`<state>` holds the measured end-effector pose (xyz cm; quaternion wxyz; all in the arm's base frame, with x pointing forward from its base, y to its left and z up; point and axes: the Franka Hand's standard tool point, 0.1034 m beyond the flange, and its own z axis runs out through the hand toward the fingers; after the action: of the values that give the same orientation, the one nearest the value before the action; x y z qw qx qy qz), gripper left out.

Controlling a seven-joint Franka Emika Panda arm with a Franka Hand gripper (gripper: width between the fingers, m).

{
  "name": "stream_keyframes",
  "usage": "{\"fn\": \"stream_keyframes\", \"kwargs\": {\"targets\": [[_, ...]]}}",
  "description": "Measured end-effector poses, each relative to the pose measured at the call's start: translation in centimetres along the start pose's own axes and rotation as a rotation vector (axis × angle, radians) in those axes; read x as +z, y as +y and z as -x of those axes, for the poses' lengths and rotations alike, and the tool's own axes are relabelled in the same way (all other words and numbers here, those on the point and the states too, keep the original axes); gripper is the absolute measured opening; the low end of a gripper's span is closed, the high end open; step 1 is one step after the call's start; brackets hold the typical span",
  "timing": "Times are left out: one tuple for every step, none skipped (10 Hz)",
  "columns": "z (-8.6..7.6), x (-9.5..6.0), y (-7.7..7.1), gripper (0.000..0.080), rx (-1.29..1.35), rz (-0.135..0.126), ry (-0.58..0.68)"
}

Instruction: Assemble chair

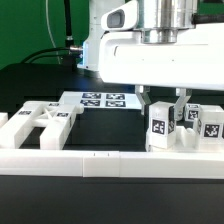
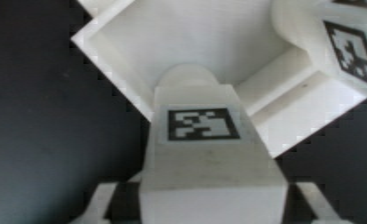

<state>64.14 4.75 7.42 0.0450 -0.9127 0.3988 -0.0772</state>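
Observation:
My gripper (image 1: 163,108) hangs at the exterior view's right. Its two fingers straddle the top of an upright white chair bar (image 1: 158,130) that carries a square tag. In the wrist view this bar (image 2: 205,125) runs out from between the fingers (image 2: 105,200) and fills the space between them, so the gripper (image 2: 205,206) is shut on it. The bar's rounded far end lies against a larger angular white chair piece (image 2: 135,50). Two more tagged chair blocks (image 1: 190,116) (image 1: 211,125) stand close beside the held bar.
A white chair panel with crossed struts (image 1: 40,122) lies at the exterior view's left. The marker board (image 1: 105,100) lies behind the middle. A low white border wall (image 1: 100,160) runs along the front. The table surface is black.

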Motion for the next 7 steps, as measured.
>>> {"fn": "stream_keyframes", "kwargs": {"targets": [[0.09, -0.01, -0.04, 0.0287, 0.128, 0.004, 0.005], [0.09, -0.01, 0.01, 0.0288, 0.233, 0.010, 0.011], [-0.05, 0.01, 0.10, 0.0288, 0.298, 0.002, 0.004], [-0.23, 0.08, 0.06, 0.0288, 0.434, 0.009, -0.006], [-0.42, 0.13, -0.06, 0.0288, 0.545, 0.012, -0.008], [-0.34, 0.09, -0.04, 0.0288, 0.637, 0.011, -0.015], [-0.09, 0.09, -0.15, 0.0288, 0.715, 0.013, -0.019]]}}
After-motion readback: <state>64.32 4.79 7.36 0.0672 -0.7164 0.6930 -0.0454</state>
